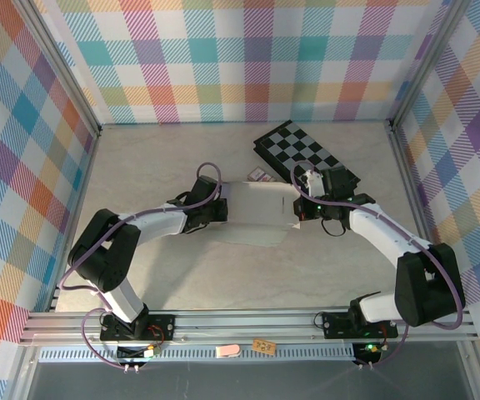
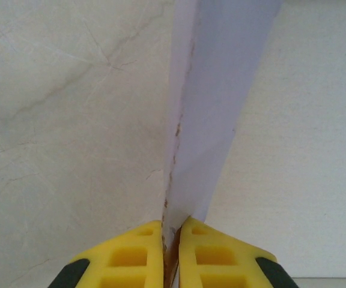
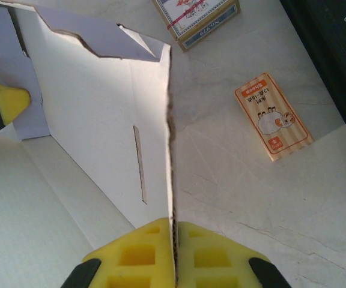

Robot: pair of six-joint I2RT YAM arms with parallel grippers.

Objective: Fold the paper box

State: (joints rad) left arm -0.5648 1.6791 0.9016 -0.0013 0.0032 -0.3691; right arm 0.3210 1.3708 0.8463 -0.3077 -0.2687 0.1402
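**A:** Where is the box, and who has hold of it?

**B:** The pale lavender, thin-cardboard paper box (image 1: 257, 212), a die-cut sheet with an off-white inside, lies mid-table on the pale marbled tabletop (image 1: 165, 275). It is just near of the black-and-white checkerboard (image 1: 305, 148). The left gripper (image 2: 171, 231) has its yellow jaws pinched on an upright panel at the sheet's left end. The right gripper (image 3: 173, 231) is clamped on the raised back wall at its right end.

**A:** How should this fold go?

**B:** I'd say both end walls should rise squarely on their creases, the arms moving together so the base doesn't bow. The narrow slot (image 3: 139, 165) in the long back wall probably takes a tab, so that wall wants to stand true. The card is thin, and pulling the ends apart could tear it.

**A:** Anything unclear?

**B:** From above, the arms cover both pinched edges. I can't tell which flap the left jaws hold, since its top is cut off. Beyond the back wall lie an orange card pack (image 3: 273, 116) and a blue-edged card pack (image 3: 197, 15), the latter cropped.
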